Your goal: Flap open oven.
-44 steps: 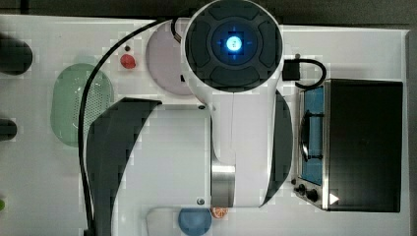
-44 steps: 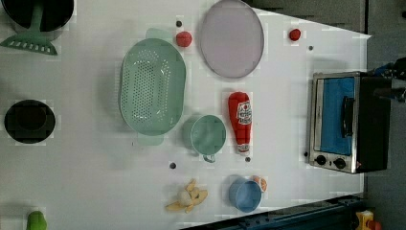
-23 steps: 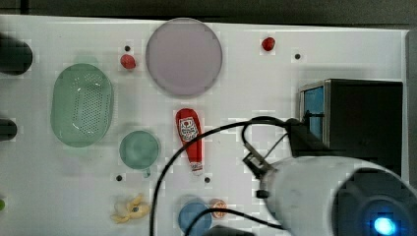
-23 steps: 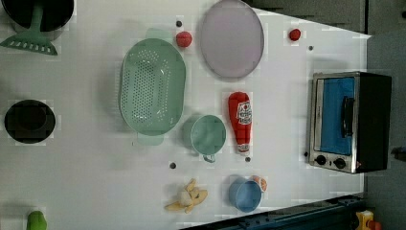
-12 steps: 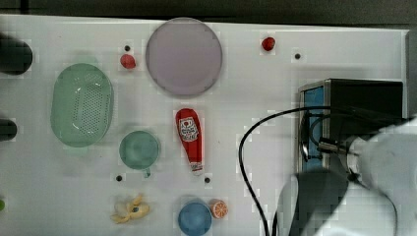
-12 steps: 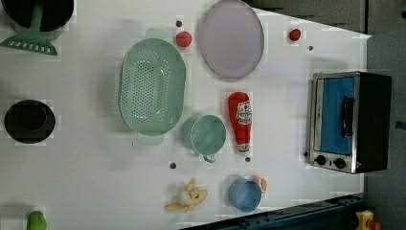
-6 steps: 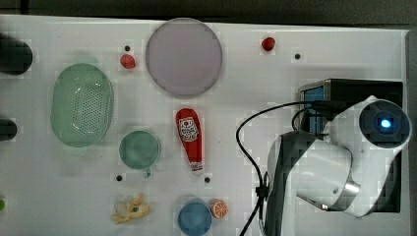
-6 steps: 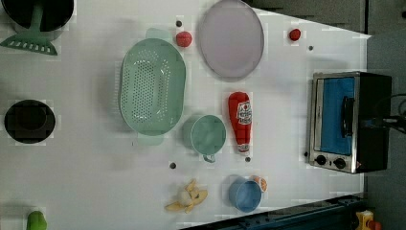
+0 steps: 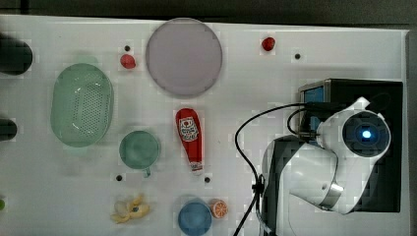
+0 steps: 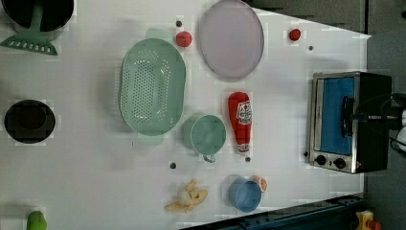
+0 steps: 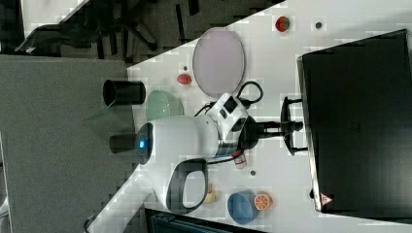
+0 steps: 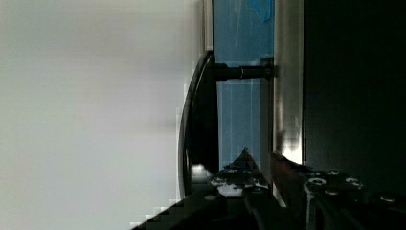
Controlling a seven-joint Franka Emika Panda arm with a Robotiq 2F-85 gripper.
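Top view: I had the oven [image 9: 388, 93] at the top view's right edge of the white table [image 9: 246, 98], door facing the top view's left. The arm [image 9: 319, 172] covered most of the oven's front, so I could read nothing of the fingers there. Elsewhere on the table: ketchup bottle [image 9: 189, 137], purple plate [image 9: 184, 56], green colander [image 9: 82, 104], green cup [image 9: 139, 149], blue bowl [image 9: 194, 217] with an orange half [image 9: 219, 208] touching it, banana [image 9: 129, 209].

Left view: the oven [image 10: 352, 122] sat at the left view's right, blue glass door [image 10: 337, 115] upright and flush in its silver frame, two knobs [image 10: 330, 161] at the lower end. The gripper [image 10: 354, 116] reached in from the left view's right, over the black top, to the handle [image 10: 345, 116].

Right view: the arm [image 11: 189, 141] stretched level toward the oven [image 11: 359, 121]. The gripper [image 11: 287, 127] met the handle [image 11: 287, 125] about midway along the bar; the bar stood just off the door on its two posts.

Wrist view: the handle [image 12: 198, 120] showed as a dark curved bar standing off the blue glass [image 12: 242, 110]. The fingers [image 12: 239, 172] sat close together on the door side of the bar, not around it, and I could not confirm firm contact. Door looked closed against the frame.
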